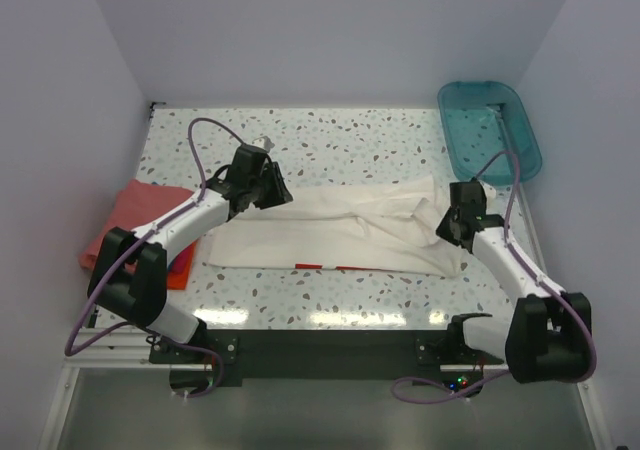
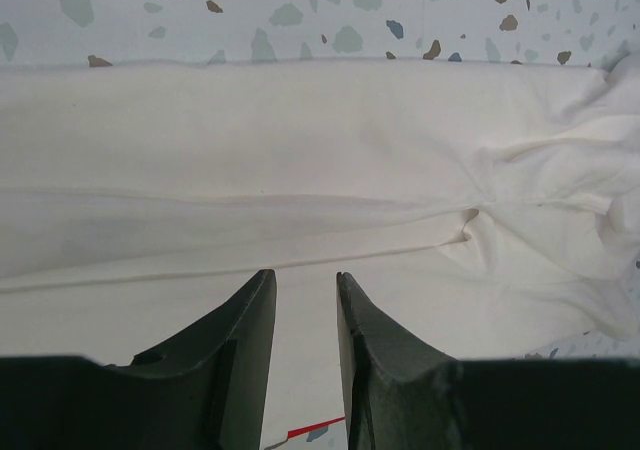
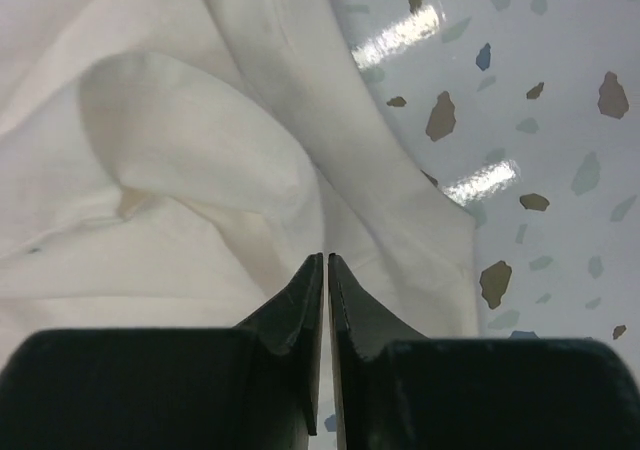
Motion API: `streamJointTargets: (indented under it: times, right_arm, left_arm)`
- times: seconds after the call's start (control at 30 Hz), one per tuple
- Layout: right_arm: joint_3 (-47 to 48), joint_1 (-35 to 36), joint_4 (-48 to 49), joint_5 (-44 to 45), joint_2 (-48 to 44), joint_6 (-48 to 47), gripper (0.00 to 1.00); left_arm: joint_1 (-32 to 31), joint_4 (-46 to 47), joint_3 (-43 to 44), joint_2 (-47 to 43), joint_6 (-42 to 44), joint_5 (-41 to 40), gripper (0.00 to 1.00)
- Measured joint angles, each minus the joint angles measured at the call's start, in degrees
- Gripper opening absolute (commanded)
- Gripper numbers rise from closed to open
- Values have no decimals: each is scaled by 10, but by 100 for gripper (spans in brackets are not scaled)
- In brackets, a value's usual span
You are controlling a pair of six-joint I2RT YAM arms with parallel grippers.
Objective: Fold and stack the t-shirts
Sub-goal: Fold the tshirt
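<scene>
From above: white t-shirt [image 1: 340, 232] flat on the speckled table [image 1: 350, 145], folded into a long band running 9 to 3 o'clock across the middle, rumpled toward the 3 o'clock end. Sliver of red print [image 1: 322, 266] peeking out along the band's 6 o'clock edge. At the table's 9 o'clock, partly under the left arm: folded salmon-pink t-shirt [image 1: 140, 210] atop an orange-red t-shirt [image 1: 178, 273], near the band's 9 o'clock end, contact not clear. Teal tub [image 1: 490, 125] at 1 o'clock, close to the cloth. Left gripper [image 1: 275, 192] over the band's 10 o'clock corner, right gripper [image 1: 450, 225] at its 3 o'clock end. Jaw state of neither readable from up there.

Settled only by the left wrist view: left gripper [image 2: 304, 276] narrowly parted, dark fingers [image 2: 250, 350] either side of a slim gap, nothing clamped between. Below them smooth white cloth with long shallow creases, bare terrazzo beyond at 12 o'clock, a scrap of the red print at 6 o'clock.

Settled only by the right wrist view: right gripper [image 3: 325, 258] pressed together, tips all but touching, over bunched white folds. Cannot tell whether any cloth is nipped between the tips. Shirt edge slanting from 12 toward 4 o'clock, glossy table surface beyond at 3 o'clock.
</scene>
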Motion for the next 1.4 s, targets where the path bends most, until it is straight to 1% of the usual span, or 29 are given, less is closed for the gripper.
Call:
streamJointTargets:
  times: [0.07,0.13,0.2,0.3,0.43,0.63,0.73,0.93,1.2,1.3,1.4]
  right_arm:
    - [1,3,2,-8,-46,-2,16]
    - [9,10,6,-17,-77,-6,26]
    - [20,19,22,-34,-84,-15,28]
    - [32,27,53,-65,-59,-29,32]
    - [47,28,90,-101,17,-47,37]
    - [59,30,120,-133,90,-60,38]
    - [70,37,129,-135,111,-63,40]
    - [89,52,142,-137,143,-64,40]
    - [90,78,139,-125,150,-60,38]
    - [90,86,139,-117,150,-59,34]
    - [90,88,139,-107,154,-58,33]
  left_arm:
    - [0,0,0,-1,0,0,35]
    - [0,0,0,-3,0,0,35]
    - [0,0,0,-5,0,0,35]
    - [0,0,0,-6,0,0,35]
    - [0,-2,0,-6,0,-1,36]
    - [0,-5,0,-7,2,-4,36]
    - [0,-5,0,-9,4,-5,36]
    - [0,-9,0,-12,4,-7,36]
    - [1,-14,0,-14,5,-7,36]
    - [1,-14,0,-14,5,-7,36]
    - [1,-14,0,-14,5,-7,36]
